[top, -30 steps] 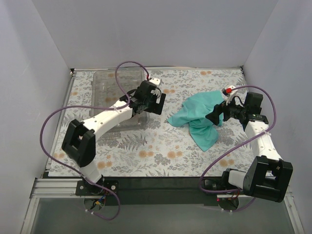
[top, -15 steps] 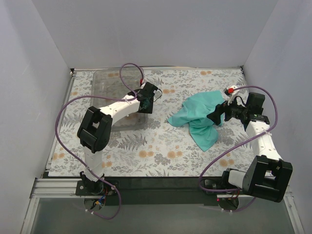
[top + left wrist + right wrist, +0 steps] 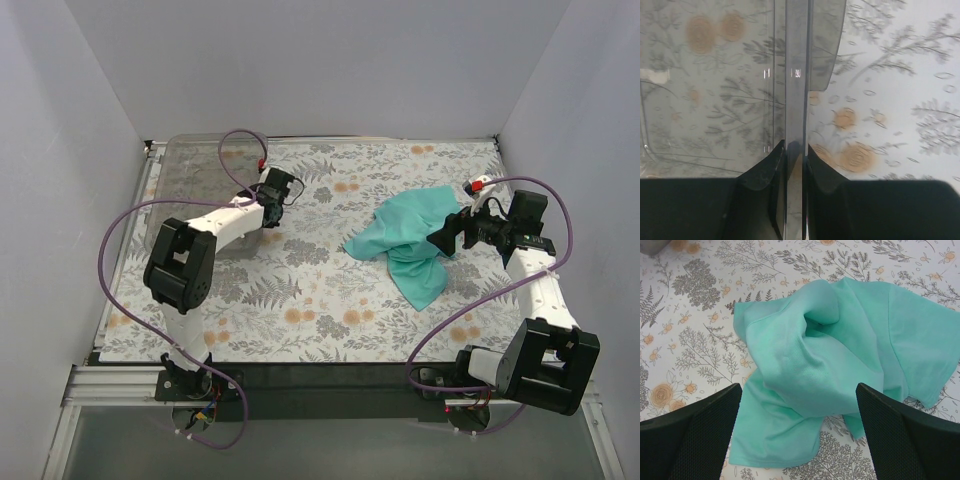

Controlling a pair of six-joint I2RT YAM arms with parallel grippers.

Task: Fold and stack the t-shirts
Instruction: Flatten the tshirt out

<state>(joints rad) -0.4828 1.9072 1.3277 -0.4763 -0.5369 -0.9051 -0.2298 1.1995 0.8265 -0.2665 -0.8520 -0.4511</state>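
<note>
A crumpled teal t-shirt (image 3: 410,240) lies on the floral table cover, right of centre. My right gripper (image 3: 447,232) hovers at its right edge, open. In the right wrist view the t-shirt (image 3: 840,355) fills the space under and ahead of the wide-apart right gripper (image 3: 799,387), and nothing is clamped. My left gripper (image 3: 272,190) is at the back left, away from the shirt. In the left wrist view the left gripper (image 3: 795,150) is shut on the thin right wall of a clear plastic bin (image 3: 795,75).
The clear plastic bin (image 3: 195,180) sits at the back left corner of the flowered cover (image 3: 320,300). White walls close in the left, back and right sides. Purple cables loop over both arms.
The left gripper closed on the bin's wall and pulled back to the left, and the bin slid left with it toward the corner. The right arm and the t-shirt stayed put.
</note>
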